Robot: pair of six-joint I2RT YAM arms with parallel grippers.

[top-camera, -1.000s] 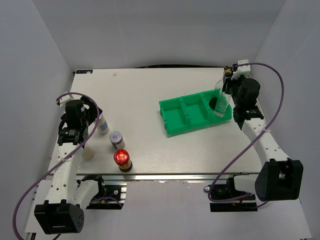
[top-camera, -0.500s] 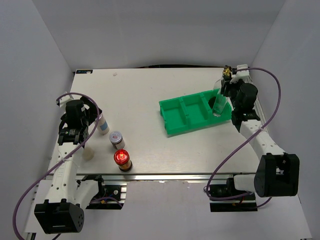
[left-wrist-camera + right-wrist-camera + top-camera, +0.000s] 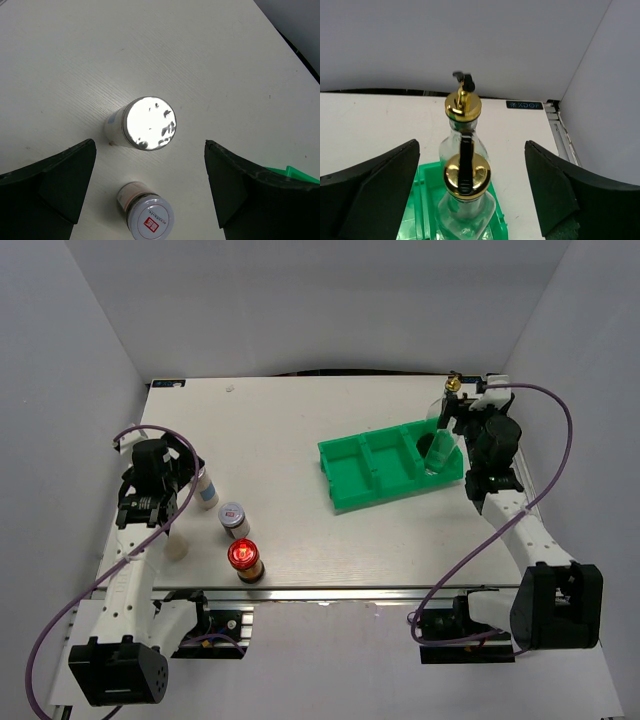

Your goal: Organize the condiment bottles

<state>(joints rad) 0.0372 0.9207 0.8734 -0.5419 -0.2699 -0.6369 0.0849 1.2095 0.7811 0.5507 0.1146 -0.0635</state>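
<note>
Right wrist view: a tall clear glass bottle with a gold pourer top (image 3: pixel 479 176) stands in the end compartment of the green plastic tray (image 3: pixel 422 200), a second such bottle (image 3: pixel 463 106) just behind it, seemingly paired by kind. The right fingers (image 3: pixel 370 190) gape wide on either side, holding nothing. The left fingers (image 3: pixel 55 175), equally spread and empty, hang above a silver-lidded shaker (image 3: pixel 149 123), likely the next pick, with a small red-marked-lid jar (image 3: pixel 150 219) near it. The bench (image 3: pixel 300 430) is pale and matt, walled in plain grey.

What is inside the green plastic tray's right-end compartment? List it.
A clear glass bottle with a gold pourer top stands inside; a second such bottle rises behind it, its base covered.
</note>
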